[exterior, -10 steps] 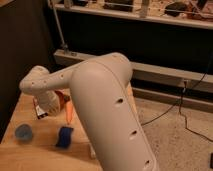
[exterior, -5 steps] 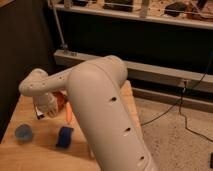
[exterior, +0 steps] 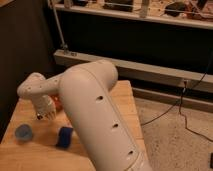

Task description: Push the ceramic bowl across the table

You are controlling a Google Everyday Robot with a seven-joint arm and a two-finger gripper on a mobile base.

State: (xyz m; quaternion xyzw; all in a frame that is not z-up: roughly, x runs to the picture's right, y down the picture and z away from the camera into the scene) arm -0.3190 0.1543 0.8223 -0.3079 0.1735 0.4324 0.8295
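Hovering low over tabletop (exterior: 122,97) left side with gripper (exterior: 45,114) closed tight. Bowl (exterior: 57,104) just beside it, view-right and slightly back, mostly hidden by arm (exterior: 95,110). Probably needs sideways shove toward right edge.

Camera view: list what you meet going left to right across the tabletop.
Blue round dish → claw, shut, over the table → blue sponge. The ceramic bowl, mostly hidden behind the claw, is left out.
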